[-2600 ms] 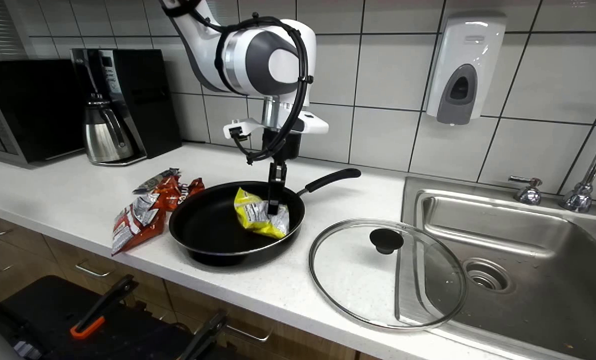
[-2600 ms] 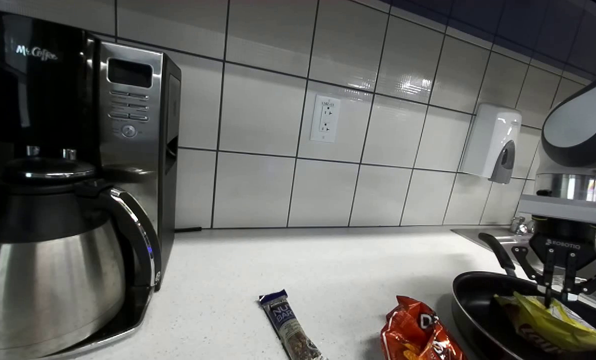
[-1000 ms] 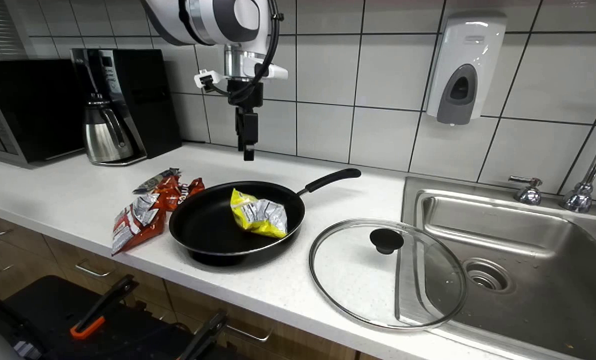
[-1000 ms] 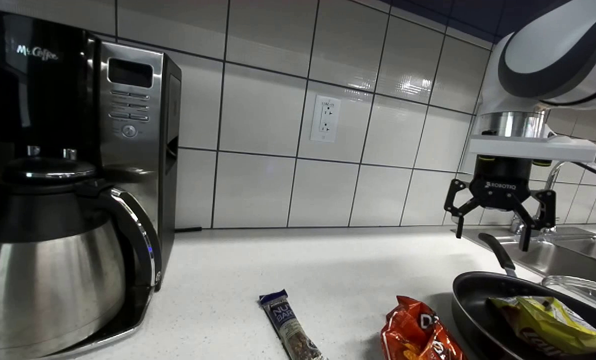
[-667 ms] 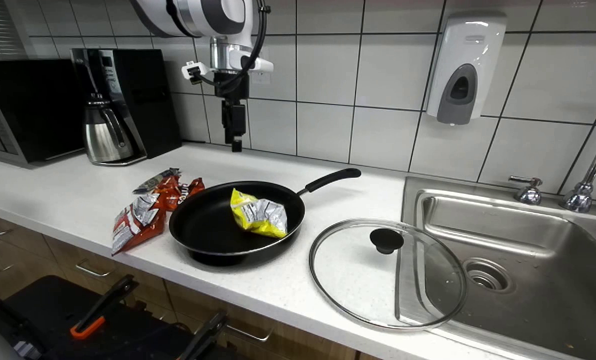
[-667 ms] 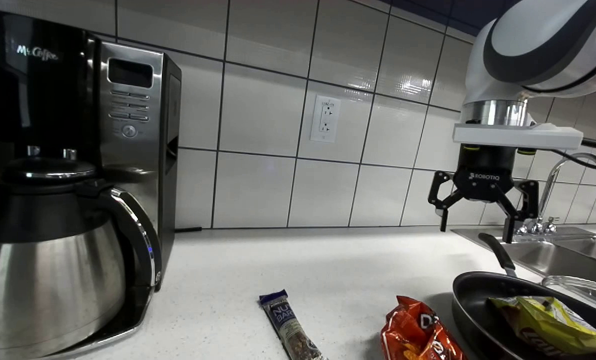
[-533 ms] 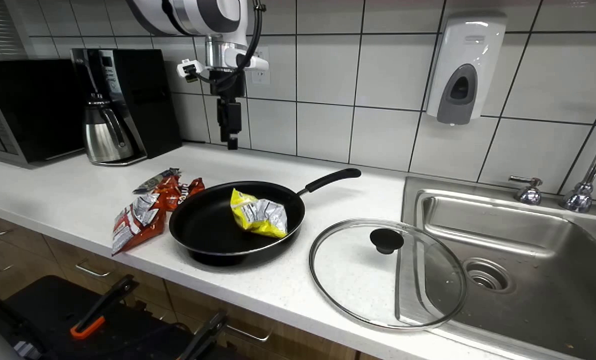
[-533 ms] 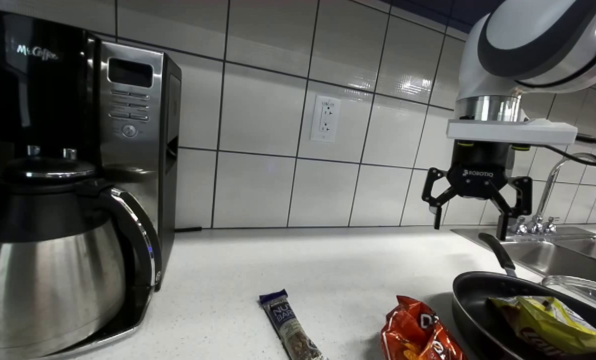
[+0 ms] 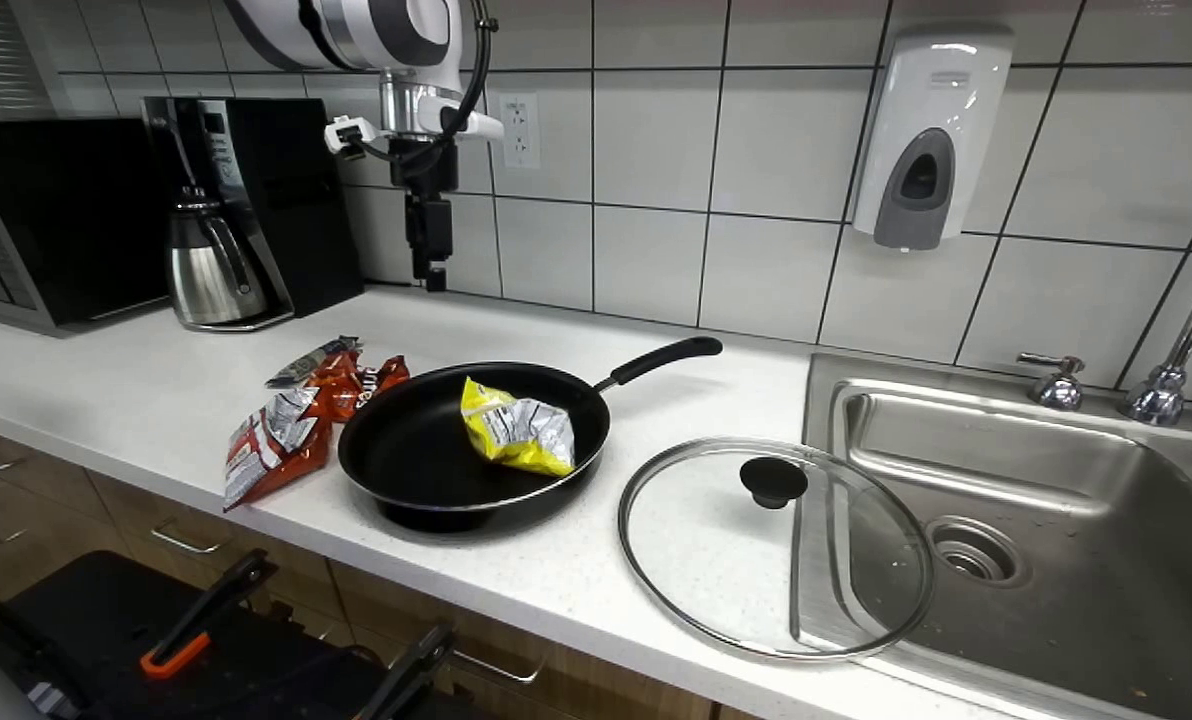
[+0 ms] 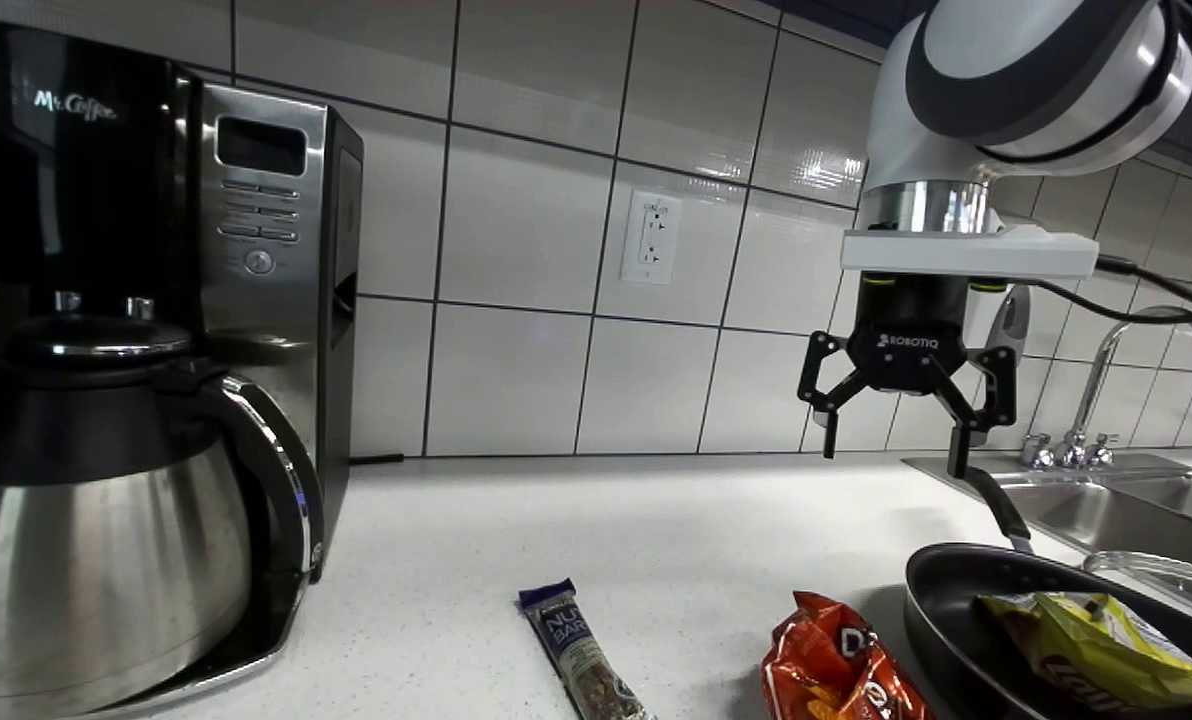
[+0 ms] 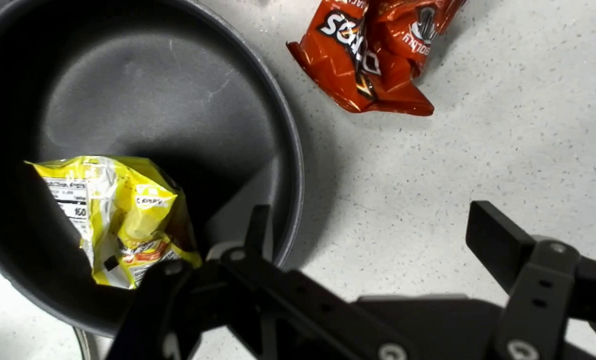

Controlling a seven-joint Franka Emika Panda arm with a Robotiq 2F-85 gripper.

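Observation:
My gripper [image 10: 894, 464] hangs above the counter with its fingers spread wide and nothing between them, as the wrist view also shows, where the gripper [image 11: 370, 215] has one finger over the pan's rim. A yellow chip bag [image 9: 521, 430] lies inside the black frying pan [image 9: 406, 450], apart from the gripper. Red chip bags [image 9: 281, 440] rest beside the pan; in the wrist view a crumpled red bag [image 11: 353, 55] is near its rim. A nut bar [image 10: 586, 650] in a dark wrapper lies farther toward the coffee maker.
A glass lid [image 9: 696, 560] with a black knob overlaps the sink [image 9: 976, 460] edge. The coffee maker [image 10: 276, 200] with its steel carafe [image 10: 106, 570] and a microwave [image 9: 56, 210] stand along the wall. A soap dispenser [image 9: 931, 140] hangs on the tiles.
Earlier the gripper was down at the yellow bag in the pan. It has opened, let go, risen and moved over toward the coffee maker's side; the bag stays in the pan.

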